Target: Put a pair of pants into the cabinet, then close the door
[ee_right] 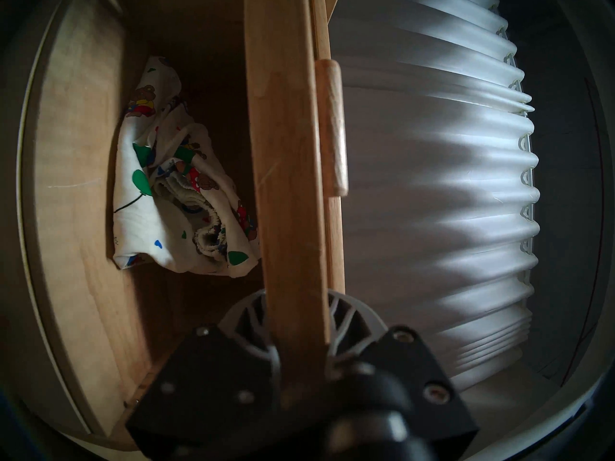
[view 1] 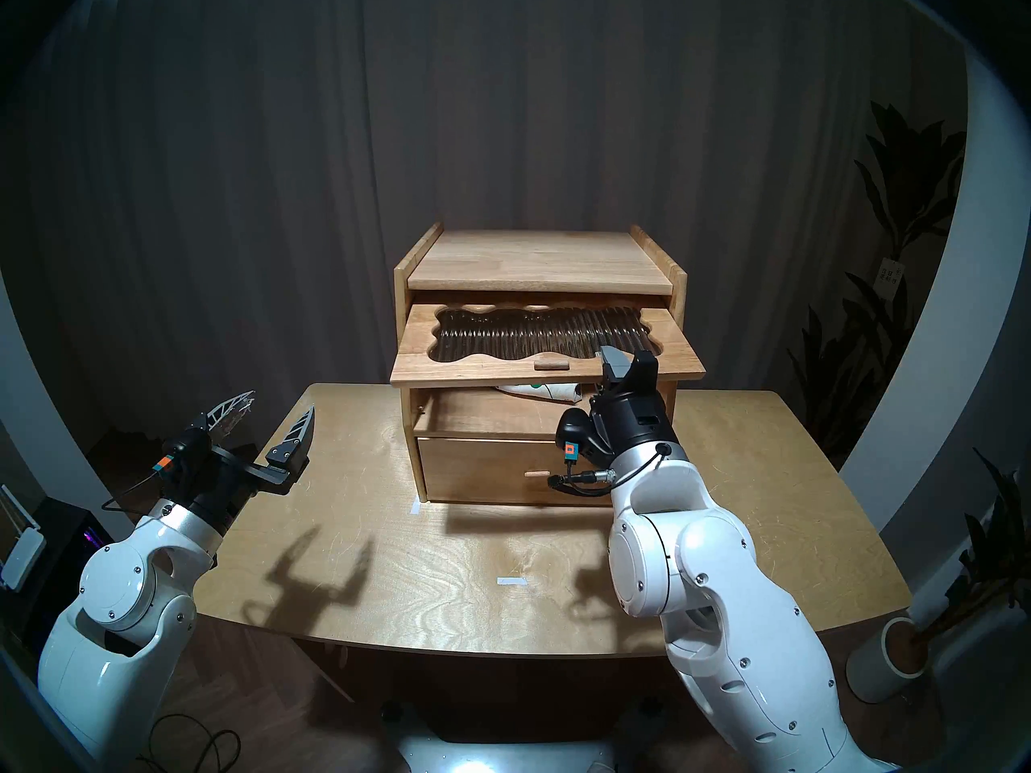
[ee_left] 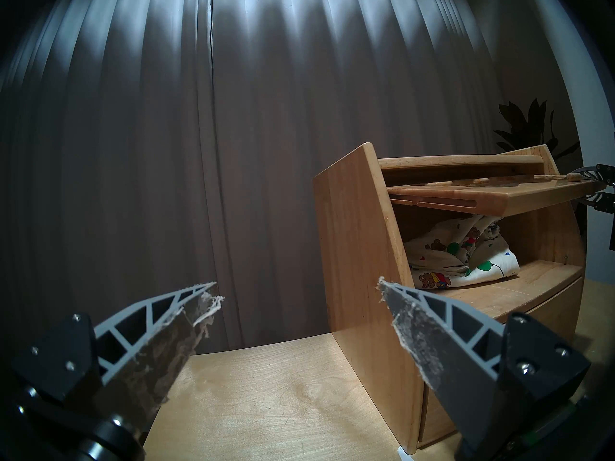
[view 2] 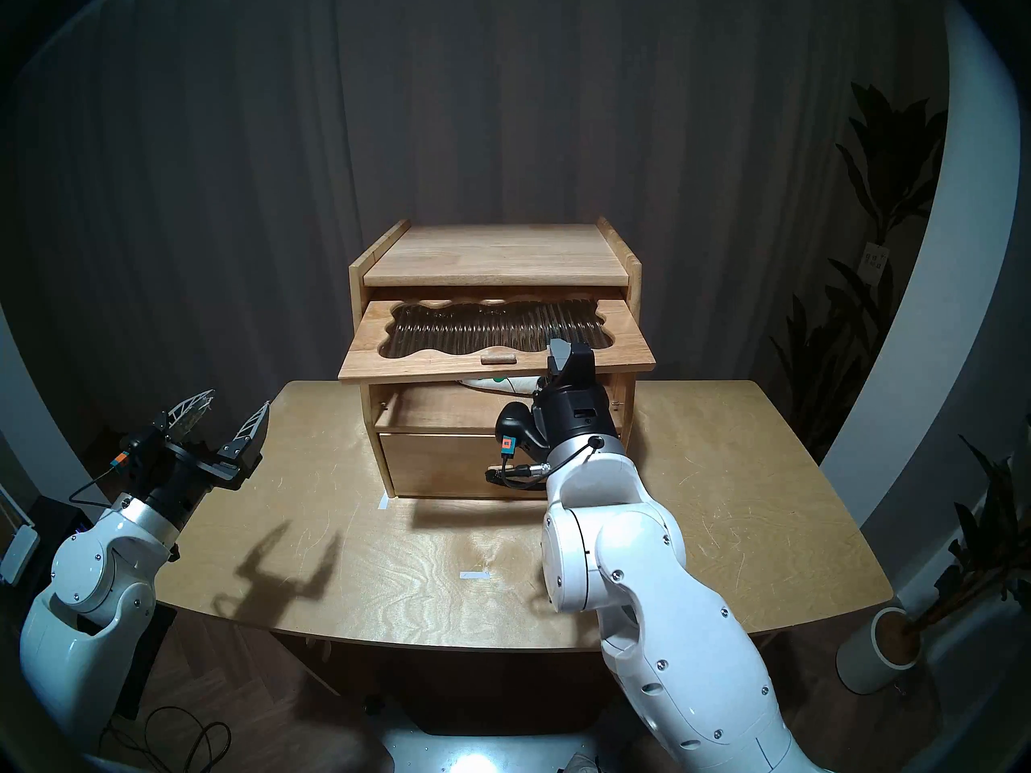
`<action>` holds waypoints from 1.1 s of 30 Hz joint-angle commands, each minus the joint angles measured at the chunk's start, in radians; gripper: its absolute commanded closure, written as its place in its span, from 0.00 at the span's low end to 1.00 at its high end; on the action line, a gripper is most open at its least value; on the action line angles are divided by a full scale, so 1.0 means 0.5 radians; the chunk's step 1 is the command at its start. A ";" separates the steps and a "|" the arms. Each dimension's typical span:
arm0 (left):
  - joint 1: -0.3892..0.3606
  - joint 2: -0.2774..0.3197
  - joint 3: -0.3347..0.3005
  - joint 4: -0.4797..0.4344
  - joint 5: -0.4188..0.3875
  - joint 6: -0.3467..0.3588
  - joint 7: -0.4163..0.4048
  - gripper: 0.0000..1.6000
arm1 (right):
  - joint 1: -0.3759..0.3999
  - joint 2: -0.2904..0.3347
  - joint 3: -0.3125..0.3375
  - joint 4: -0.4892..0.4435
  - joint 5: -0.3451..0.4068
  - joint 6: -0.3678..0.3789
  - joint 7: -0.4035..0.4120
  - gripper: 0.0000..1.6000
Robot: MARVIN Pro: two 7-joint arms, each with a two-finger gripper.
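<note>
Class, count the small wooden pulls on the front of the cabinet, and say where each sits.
2. One knob on the raised glass door's front edge; one pull on the drawer below, partly behind the right arm's cable. None else visible.

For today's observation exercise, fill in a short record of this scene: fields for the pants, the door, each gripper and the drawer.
pants: pants lie crumpled inside the cabinet, in its large compartment
door: door raised, roughly level, not closed
right gripper: right gripper clamped on the door's front edge, beside the knob
left gripper: left gripper open, empty, above the table, left of the cabinet
drawer: drawer shut
</note>
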 commanded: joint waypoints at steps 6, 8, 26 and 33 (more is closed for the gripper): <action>0.000 0.002 -0.018 -0.032 -0.003 -0.011 -0.006 0.00 | -0.183 0.111 -0.006 -0.052 0.078 -0.082 -0.058 1.00; -0.001 0.002 -0.017 -0.031 -0.002 -0.011 -0.006 0.00 | -0.215 0.123 -0.022 -0.030 0.081 -0.084 0.000 1.00; -0.009 0.004 -0.009 -0.022 -0.001 -0.008 -0.004 0.00 | -0.345 -0.105 0.029 -0.121 0.958 -0.060 0.595 0.00; -0.011 0.005 -0.004 -0.014 0.000 -0.006 -0.003 0.00 | -0.268 -0.246 0.214 -0.277 1.216 0.001 0.560 0.00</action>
